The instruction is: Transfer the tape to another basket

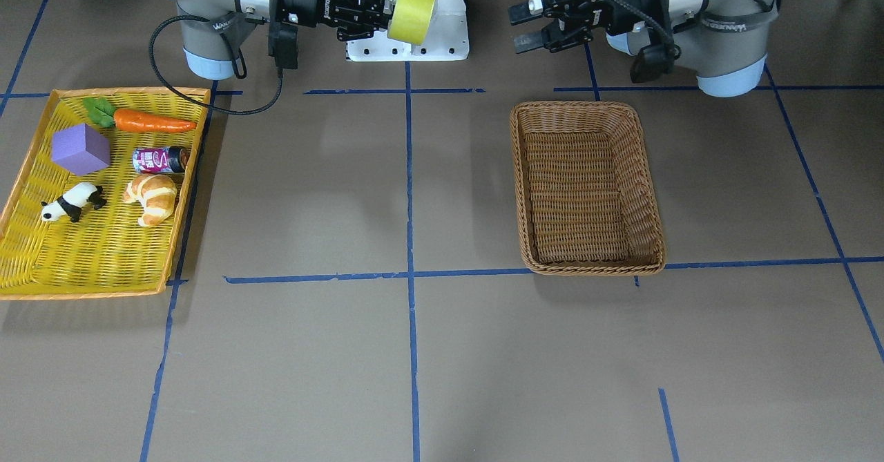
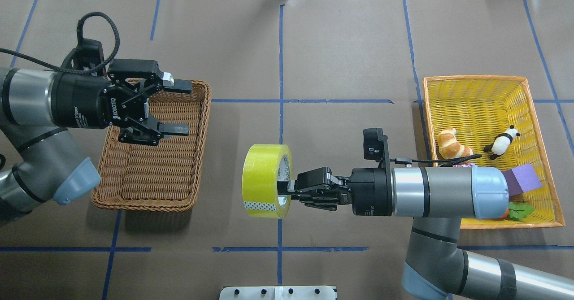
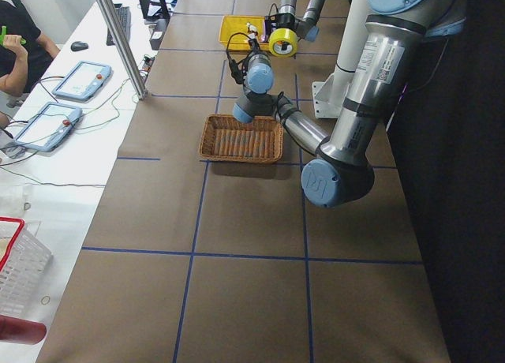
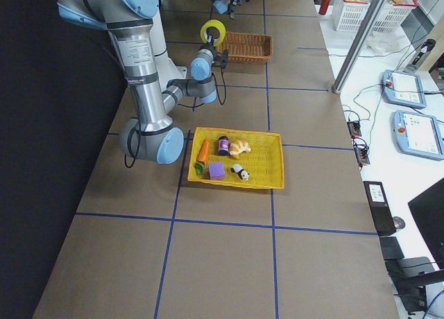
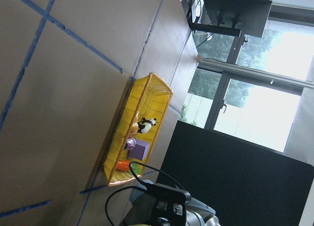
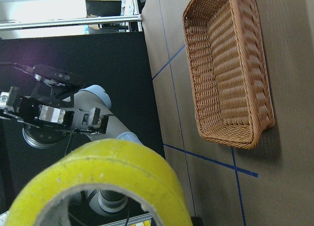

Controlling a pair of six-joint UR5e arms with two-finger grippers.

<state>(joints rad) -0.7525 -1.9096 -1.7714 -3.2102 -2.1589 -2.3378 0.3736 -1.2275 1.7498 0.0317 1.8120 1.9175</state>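
Observation:
The tape (image 2: 262, 181), a wide yellow-green roll, hangs upright in the air over the table's middle. My right gripper (image 2: 287, 188) is shut on its rim and points toward the left arm. The tape also shows in the front view (image 1: 414, 3) and fills the bottom of the right wrist view (image 6: 113, 172). The brown wicker basket (image 2: 152, 174) stands empty on the robot's left side; it also shows in the front view (image 1: 587, 193). My left gripper (image 2: 186, 108) is open and empty, held above the basket's far part, pointing toward the tape.
A shallow yellow tray (image 2: 475, 78) on the robot's right holds a croissant (image 2: 454, 144), a toy panda (image 2: 502, 142), a purple cube (image 1: 81, 148), a can (image 1: 160, 159) and a carrot (image 1: 152, 121). The robot's white base plate (image 1: 442, 27) is behind the tape.

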